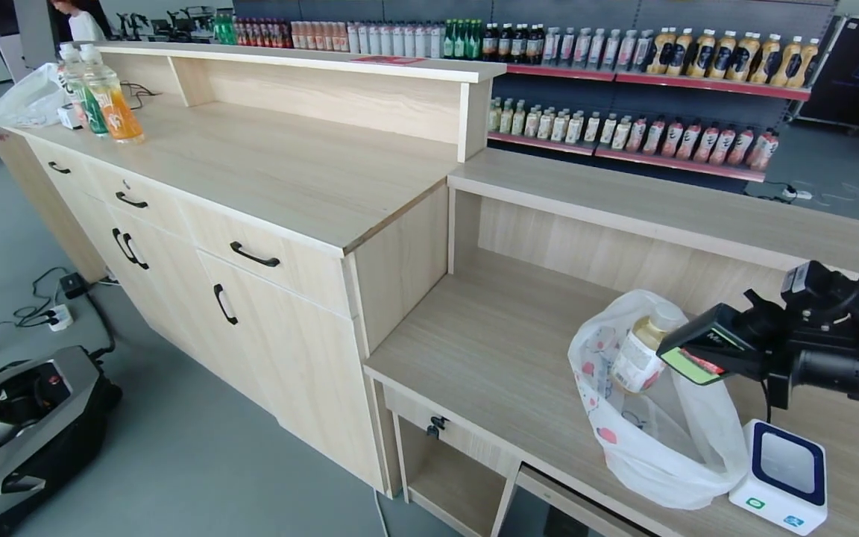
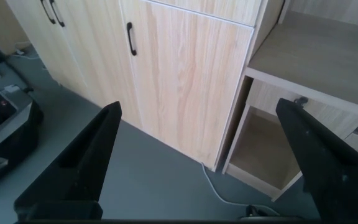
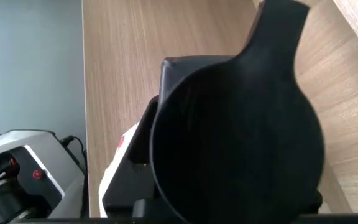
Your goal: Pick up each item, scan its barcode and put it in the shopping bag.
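Presently, left tool gapes wide, empty, over floor. Bag sits on bench, bottle inside. Box hangs above it, clamped in right tool. Hazard: box snags limp bag, tumbles toward scanner.

We list a shop: shelves of drinks, a checkout counter bearing scanner and bag.

A: How much of the bottle shows?
B: Nearly all of it, from cap to foot.
A: And the box?
B: From the right wrist, a dark round shape blocks most of it.
A: And the shelf bottles?
B: Too small to tell their labels.
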Motion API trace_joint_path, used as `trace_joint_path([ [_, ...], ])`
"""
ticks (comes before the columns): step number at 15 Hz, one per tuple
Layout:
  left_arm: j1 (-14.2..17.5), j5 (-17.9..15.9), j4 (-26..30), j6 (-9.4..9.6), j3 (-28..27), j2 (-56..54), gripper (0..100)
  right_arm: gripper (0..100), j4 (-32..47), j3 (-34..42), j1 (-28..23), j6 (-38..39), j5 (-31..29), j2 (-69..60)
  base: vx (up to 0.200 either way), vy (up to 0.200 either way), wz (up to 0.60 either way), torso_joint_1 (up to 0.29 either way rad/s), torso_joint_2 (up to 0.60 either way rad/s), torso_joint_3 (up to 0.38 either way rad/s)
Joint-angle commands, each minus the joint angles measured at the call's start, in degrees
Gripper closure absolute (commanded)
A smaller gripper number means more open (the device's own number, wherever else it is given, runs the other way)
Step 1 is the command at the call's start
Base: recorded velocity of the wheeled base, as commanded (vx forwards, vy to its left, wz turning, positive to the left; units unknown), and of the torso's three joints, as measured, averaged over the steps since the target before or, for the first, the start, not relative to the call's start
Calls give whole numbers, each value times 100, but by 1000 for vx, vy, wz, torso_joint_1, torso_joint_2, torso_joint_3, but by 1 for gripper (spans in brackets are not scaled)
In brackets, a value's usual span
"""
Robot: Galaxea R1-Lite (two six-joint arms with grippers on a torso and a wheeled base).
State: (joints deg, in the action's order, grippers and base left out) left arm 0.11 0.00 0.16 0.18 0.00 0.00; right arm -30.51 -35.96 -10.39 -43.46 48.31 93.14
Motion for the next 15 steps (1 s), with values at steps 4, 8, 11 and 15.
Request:
trace_joint_path([
  [4,-2,0,2,-1,0,9,0,100,-78,10,204,-655,3,1356,0,0,0,0,0,0],
  [8,-2,0,2,-1,0,9,0,100,-570,19,63,-919,3,1910,0,0,0,0,0,0],
  [11,-2,0,-7,-1,0,9,0,100,-543,37,-95,-1200,12,2112,0,0,0,0,0,0],
  [15,-2,0,2,-1,0,9,0,100,-561,-16,-95,-1209,38,2429,0,0,0,0,0,0],
])
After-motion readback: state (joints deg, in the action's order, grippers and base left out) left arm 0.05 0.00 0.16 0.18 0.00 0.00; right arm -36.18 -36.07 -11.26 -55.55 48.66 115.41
